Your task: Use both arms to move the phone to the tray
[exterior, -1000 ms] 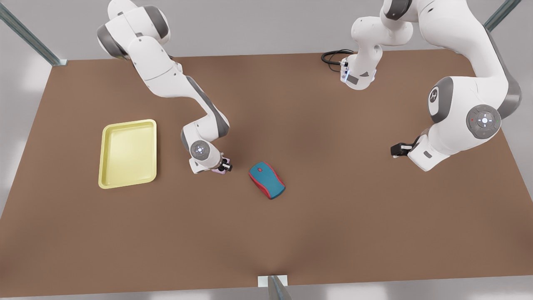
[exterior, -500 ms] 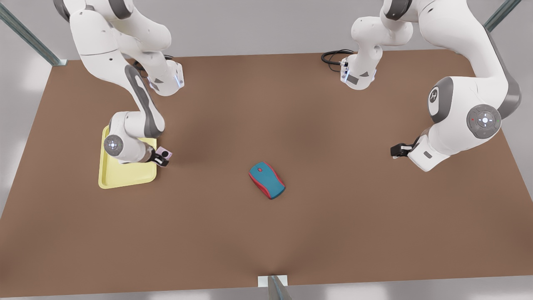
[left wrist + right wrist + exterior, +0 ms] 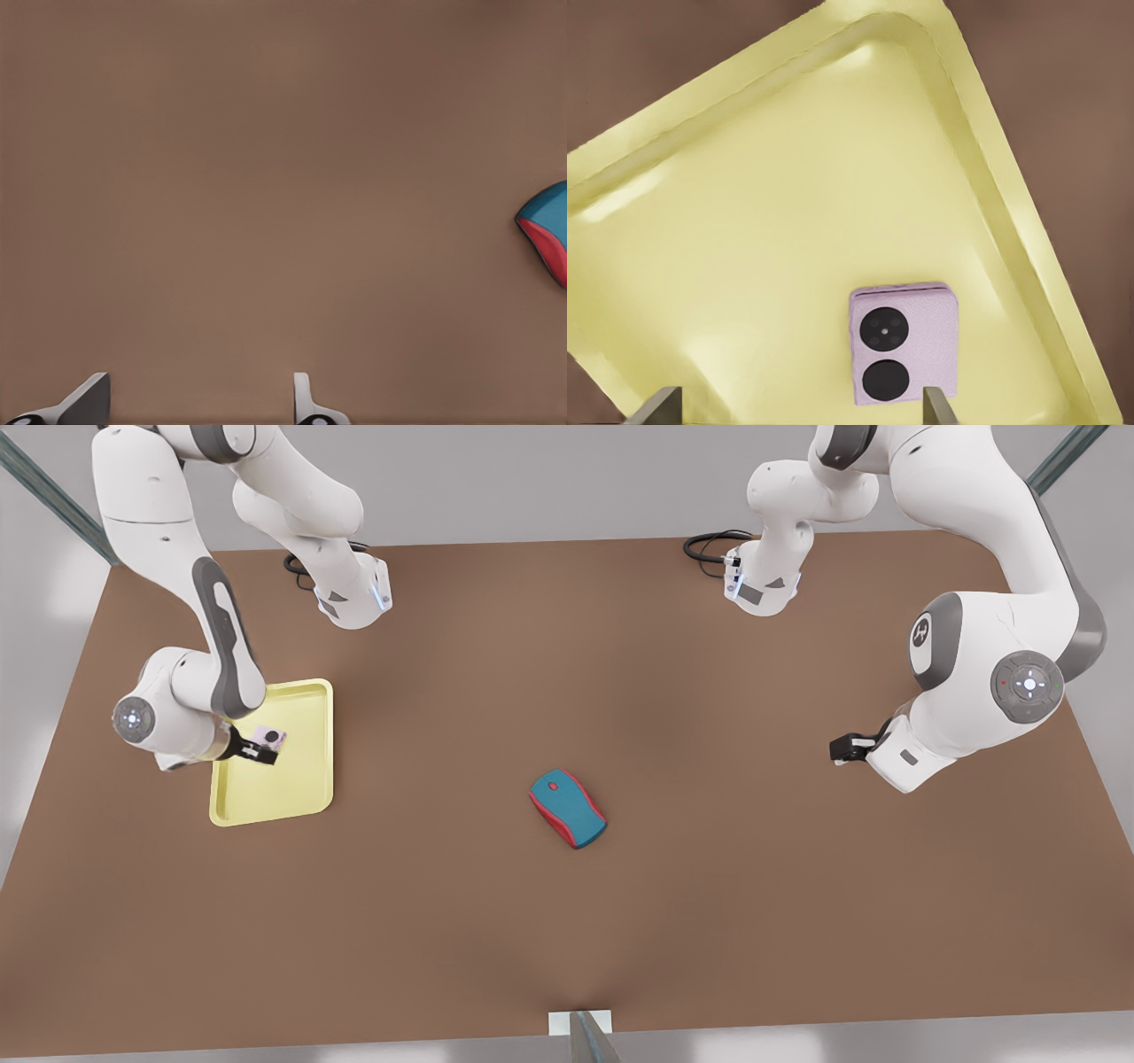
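— Where's the phone [image 3: 904,343]?

— Inside the tray [image 3: 314,691], near the rim. The right pincer [image 3: 257,753] is spread wide around it, gripping nothing.

— The risk?

— One finger sits close and could drag it out on retreat. The left pincer [image 3: 837,746] waits, released.

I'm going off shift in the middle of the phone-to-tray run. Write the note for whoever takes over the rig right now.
Right claw: open, low over the tray, with the phone between its spread fingers but not gripped.
Left claw: open, empty, waiting at the front view's right above bare table.
Phone: lenses up, inside the tray's rim. It looks set down, though contact with the tray floor is hard to confirm.
Mouse: mid-table, apart from both claws.
Done: phone brought to the tray.
Left: confirm the phone rests there, then lift the right claw clear.
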{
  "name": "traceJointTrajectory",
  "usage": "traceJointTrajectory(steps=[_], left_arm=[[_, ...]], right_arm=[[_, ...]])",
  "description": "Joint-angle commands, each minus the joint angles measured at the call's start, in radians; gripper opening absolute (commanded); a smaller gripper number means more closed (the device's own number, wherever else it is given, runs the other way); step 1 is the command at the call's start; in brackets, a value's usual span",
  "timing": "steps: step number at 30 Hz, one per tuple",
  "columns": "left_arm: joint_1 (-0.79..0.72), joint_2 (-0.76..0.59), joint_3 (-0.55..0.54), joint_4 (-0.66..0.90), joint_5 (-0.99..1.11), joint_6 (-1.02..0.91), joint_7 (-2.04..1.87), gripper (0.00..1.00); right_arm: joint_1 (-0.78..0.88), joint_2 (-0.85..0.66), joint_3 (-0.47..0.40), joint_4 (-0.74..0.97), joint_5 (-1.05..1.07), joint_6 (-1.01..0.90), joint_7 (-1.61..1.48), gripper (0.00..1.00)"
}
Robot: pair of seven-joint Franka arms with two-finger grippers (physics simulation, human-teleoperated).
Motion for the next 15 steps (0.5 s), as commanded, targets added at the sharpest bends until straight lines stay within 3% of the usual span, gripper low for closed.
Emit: traceJointTrajectory(steps=[1,4,6,9,11,15], left_arm=[[0.000,-0.003,0.000,0.000,0.001,0.002,-0.001,1.00],[0.000,-0.001,0.000,0.014,0.005,0.004,0.000,1.00],[0.000,-0.001,0.000,0.015,0.007,0.005,0.002,1.00],[0.000,-0.001,0.000,0.015,0.007,0.005,0.002,1.00],[0.000,-0.001,0.000,0.015,0.007,0.005,0.000,1.00],[0.000,0.000,0.000,0.015,0.008,0.005,-0.001,1.00]], right_arm=[[0.061,-0.043,0.003,0.066,-0.003,-0.184,-0.313,1.00],[0.124,-0.042,0.013,0.371,0.008,-0.480,-0.233,1.00],[0.125,-0.043,0.067,0.609,0.009,-0.694,-0.203,1.00],[0.124,-0.057,0.075,0.776,-0.004,-0.718,-0.200,1.00],[0.113,0.058,0.078,0.923,-0.004,-0.781,-0.159,1.00],[0.110,0.109,0.076,0.928,-0.006,-0.746,-0.161,1.00]])
